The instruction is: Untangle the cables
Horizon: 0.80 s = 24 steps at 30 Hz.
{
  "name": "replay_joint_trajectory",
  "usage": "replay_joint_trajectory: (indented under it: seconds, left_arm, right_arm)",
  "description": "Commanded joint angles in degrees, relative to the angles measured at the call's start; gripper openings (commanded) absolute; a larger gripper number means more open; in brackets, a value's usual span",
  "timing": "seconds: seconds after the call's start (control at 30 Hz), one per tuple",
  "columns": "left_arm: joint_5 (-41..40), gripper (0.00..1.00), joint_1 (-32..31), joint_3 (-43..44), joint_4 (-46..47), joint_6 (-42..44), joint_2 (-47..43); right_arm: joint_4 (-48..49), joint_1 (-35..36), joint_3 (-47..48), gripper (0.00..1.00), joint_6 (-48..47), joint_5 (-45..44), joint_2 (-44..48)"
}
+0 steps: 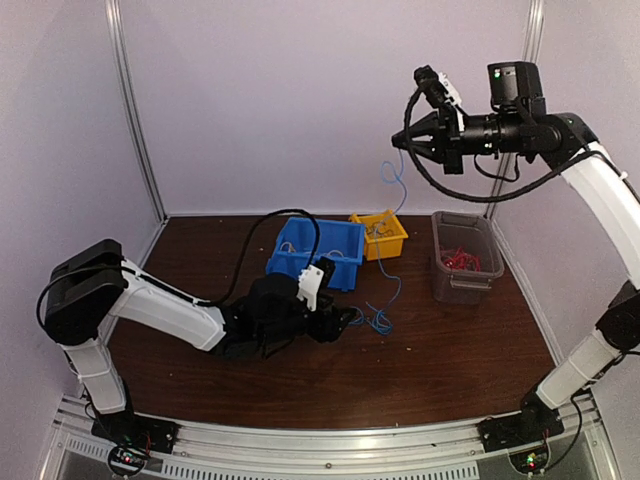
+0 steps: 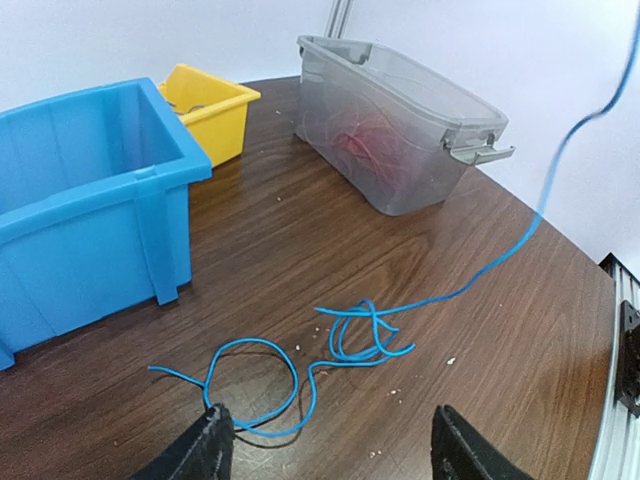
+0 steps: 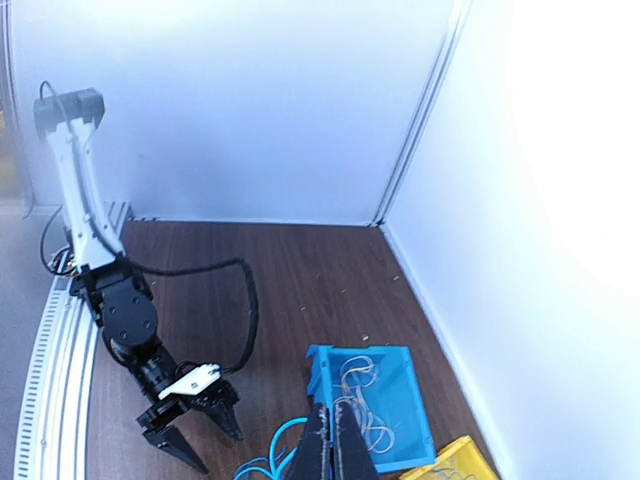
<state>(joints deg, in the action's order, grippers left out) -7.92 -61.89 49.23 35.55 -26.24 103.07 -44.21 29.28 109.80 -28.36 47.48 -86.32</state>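
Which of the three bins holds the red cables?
The clear grey bin, far right: red strands show through its wall. The blue bin and yellow bin show no red.

Top view high, facing the desk [image 1: 430,370], left wrist low and close, right wrist far above (facing sideways across the desk), all share blue bin [image 1: 315,250].

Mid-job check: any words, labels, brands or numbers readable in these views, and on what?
None readable.
Blue bin, yellow bin, grey tub and blue cable: no print visible.
Lit unit at the left arm's base: too small to tell.
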Motion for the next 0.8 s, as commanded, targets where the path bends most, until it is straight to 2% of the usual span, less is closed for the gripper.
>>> replay_joint_trajectory:
  seconds: [0.0,0.17,0.3,0.4,0.53,0.77]
  left_arm:
    - [0.86,0.69,-0.21,1.62,1.84,1.27,1.84]
    - [0.96,0.69,-0.16,1.86,2.18,1.72,3.82]
    - [-0.56,0.68,-0.14,5.88,-0.96,3.17,7.65]
    - [-0.63,0.67,-0.16,7.07,-2.31,2.49,8.25]
    - [-0.92,0.67,-0.16,4.60,-2.26,0.35,5.69]
    - [-1.92,0.66,-0.25,-1.48,-2.33,-2.36,0.85]
  right_arm:
    - [-0.28,-0.02,13.33,0.00,1.10,-5.20,-0.87]
    - [2.57,-2.11,22.70,0.00,2.18,-7.59,-4.64]
    - [5.27,-2.17,25.89,0.00,2.79,-9.38,-7.25]
    - [7.58,-2.25,24.13,0.00,1.90,-13.38,-7.99]
    - [12.72,-3.14,19.91,0.00,1.21,-18.70,-9.00]
    - [21.57,-6.55,12.33,0.00,3.64,-20.88,-11.94]
